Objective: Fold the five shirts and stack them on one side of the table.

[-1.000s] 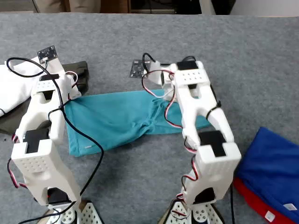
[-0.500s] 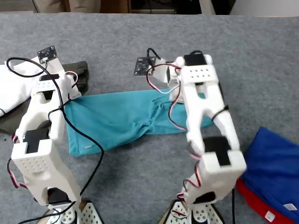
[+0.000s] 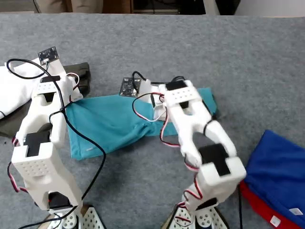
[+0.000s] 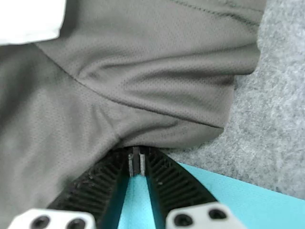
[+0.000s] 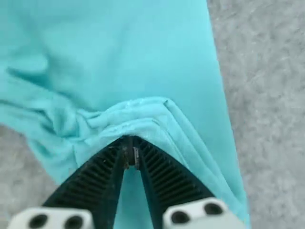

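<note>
A teal shirt (image 3: pixel 109 124) lies spread between the two arms in the middle of the grey table (image 3: pixel 248 57). My left gripper (image 3: pixel 72 98) is shut on its left corner; the left wrist view shows the pads (image 4: pixel 131 163) pinched on the teal edge (image 4: pixel 228 191), right beside a dark grey shirt (image 4: pixel 143 86). My right gripper (image 3: pixel 153 109) is shut on a bunched fold of the teal shirt (image 5: pixel 119 57) near its middle, the cloth gathered in wrinkles at the fingertips (image 5: pixel 136 157).
A white shirt (image 3: pixel 14 90) and the dark grey shirt (image 3: pixel 82 76) lie at the left edge behind the left arm. A blue shirt (image 3: pixel 281 167) rests on a red one (image 3: pixel 257 205) at the right front. Bare table lies beyond the teal shirt.
My right arm has swung to the left, pulling the held fold of the teal shirt over toward the left side. The left arm has kept still.
</note>
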### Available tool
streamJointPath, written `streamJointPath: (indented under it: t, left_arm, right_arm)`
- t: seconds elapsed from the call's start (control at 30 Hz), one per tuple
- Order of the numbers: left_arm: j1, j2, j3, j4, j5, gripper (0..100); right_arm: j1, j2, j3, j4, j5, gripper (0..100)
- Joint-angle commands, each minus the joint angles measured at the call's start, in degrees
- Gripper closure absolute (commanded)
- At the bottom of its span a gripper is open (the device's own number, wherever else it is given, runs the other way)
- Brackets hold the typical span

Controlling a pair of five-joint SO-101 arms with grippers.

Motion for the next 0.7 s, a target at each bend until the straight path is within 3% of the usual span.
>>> streamJointPath:
  t: [0.0,0.3,0.67]
  left_arm:
    - [-1.58,-2.51,-0.26,-1.05,0.09,98]
    - [-1.58,-2.51,-0.26,-1.05,0.09,98]
    - [-2.20,-3.47,-1.05,0.62,0.09,98]
  right_arm:
    - [-2.07,3.30,-6.46,1.58,-1.76,99.4]
    - [-0.22,2.59,-7.60,11.96,-1.58,99.4]
    - [7.69,-24.40,-1.80,19.34,-1.85,99.4]
